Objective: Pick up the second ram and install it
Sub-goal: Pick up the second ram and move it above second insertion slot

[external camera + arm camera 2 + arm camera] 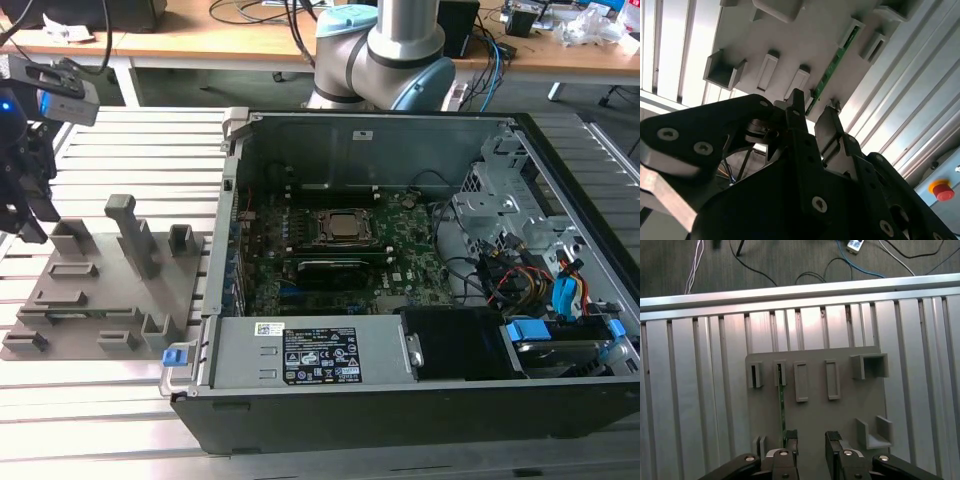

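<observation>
Gripper: I am seeing the gripper (pixel 811 441) hanging over the near end of the gray fixture block (pixel 815 410), its two dark fingers (pixel 790 439) standing apart with a clear gap between them and clasping nothing
Gripper in the exterior view: it (pixel 28 215) is sitting far out on the exterior view's left, above the outer edge of the fixture block and well apart from the computer case (pixel 420 400)
Second ram: the second ram (pixel 781 405) is standing on its long edge in the fixture block, its far end tucked into a narrow raised slot; in the second wrist view I am picking it out as a thin green strip (pixel 832 70) running away from the fingertips
Ram against fingers: its near end is lying well below the fingertips, and the two are not touching
Fixture block: it is resting flat on the slatted metal table (pixel 690 390), just beside the case, with several raised pockets and posts showing
Computer case: it is lying open, with the motherboard (pixel 400 265) and the CPU socket (pixel 345 228) facing up
Arm base: the arm's base (pixel 400 40) is rising behind the case
Surroundings: I am also noting cables (pixel 815 277) trailing on the floor beyond the table, and a red button (pixel 941 190) off to one side
</observation>
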Available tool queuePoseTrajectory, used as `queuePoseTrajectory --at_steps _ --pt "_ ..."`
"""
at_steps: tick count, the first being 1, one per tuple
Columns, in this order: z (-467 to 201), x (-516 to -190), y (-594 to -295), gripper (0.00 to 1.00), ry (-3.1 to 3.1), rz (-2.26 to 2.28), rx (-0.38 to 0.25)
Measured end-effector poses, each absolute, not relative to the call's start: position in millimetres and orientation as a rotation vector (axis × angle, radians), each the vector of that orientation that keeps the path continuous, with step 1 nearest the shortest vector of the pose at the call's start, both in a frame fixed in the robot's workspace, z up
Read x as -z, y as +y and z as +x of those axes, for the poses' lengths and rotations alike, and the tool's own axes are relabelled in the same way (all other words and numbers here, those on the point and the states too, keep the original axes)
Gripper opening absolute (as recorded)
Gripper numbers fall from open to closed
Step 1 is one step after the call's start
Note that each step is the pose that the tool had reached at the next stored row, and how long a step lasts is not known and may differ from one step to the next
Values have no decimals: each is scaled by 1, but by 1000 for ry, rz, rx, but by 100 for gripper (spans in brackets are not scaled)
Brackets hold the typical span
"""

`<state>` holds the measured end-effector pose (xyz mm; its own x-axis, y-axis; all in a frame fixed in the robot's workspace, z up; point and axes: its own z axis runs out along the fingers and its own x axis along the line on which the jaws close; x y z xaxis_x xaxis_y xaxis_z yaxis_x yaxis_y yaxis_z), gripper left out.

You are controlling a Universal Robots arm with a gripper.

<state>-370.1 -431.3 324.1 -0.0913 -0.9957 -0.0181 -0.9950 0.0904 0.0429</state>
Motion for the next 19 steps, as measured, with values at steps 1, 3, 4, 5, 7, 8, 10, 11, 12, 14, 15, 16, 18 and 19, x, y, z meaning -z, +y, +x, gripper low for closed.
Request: queuePoseTrajectory --at_steps 1,3,4,5,7,8,10,11,12,14,15,16,18,19 --pt "-370 -323 -431 36 -2308 2107 69" --pt "-370 -320 -431 36 -2308 2107 69" --pt "-370 -319 -431 36 -2308 2107 69" --pt "-370 -318 -431 36 -2308 2107 69" --pt "-370 -315 -431 36 -2308 2107 69" --pt "-370 -314 -431 36 -2308 2107 69" --pt "-370 -311 -431 36 -2308 2107 69" --pt "-370 -310 -431 36 -2308 2107 69" --pt "-370 -309 -431 36 -2308 2107 69" --pt "-370 -306 -431 36 -2308 2107 69" --pt "-370 -305 -431 36 -2308 2107 69" --pt "-370 -305 -431 36 -2308 2107 69" --pt "-370 -303 -431 36 -2308 2107 69" --pt "-370 -302 -431 36 -2308 2107 69"
